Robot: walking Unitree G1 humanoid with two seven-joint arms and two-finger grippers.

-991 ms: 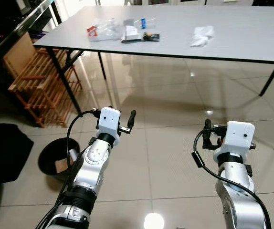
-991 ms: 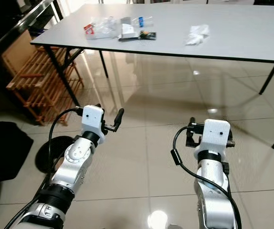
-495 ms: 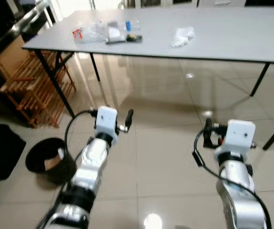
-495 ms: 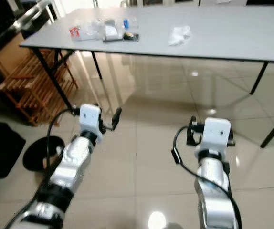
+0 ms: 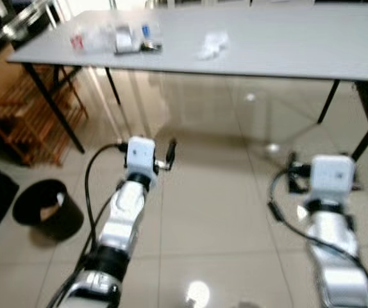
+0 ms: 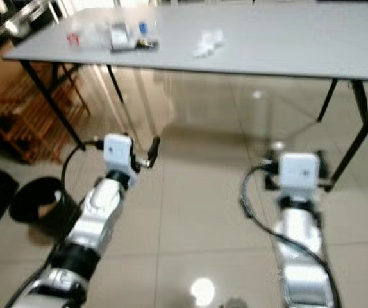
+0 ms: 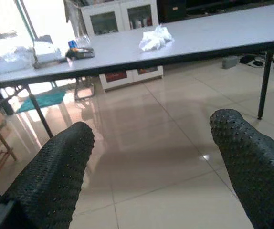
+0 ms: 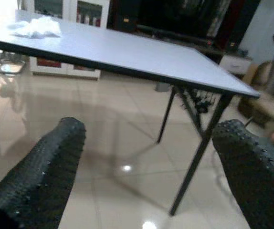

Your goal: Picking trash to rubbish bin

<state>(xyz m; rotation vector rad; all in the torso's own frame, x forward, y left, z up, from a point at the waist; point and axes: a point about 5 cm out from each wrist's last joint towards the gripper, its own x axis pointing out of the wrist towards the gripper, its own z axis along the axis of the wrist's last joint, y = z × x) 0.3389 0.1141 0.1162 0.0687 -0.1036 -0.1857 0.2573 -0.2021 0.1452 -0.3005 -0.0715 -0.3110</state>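
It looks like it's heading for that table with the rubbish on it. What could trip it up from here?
The crumpled white tissue lies near the table's front edge, but the open left claw may struggle to reach it. The table's black legs stand close ahead of the right claw. The black bin sits off to the left, behind the walking line.

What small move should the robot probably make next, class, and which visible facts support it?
Probably step closer to the table: both the left gripper and right gripper are open and empty, well short of the crumpled tissue lying on it.
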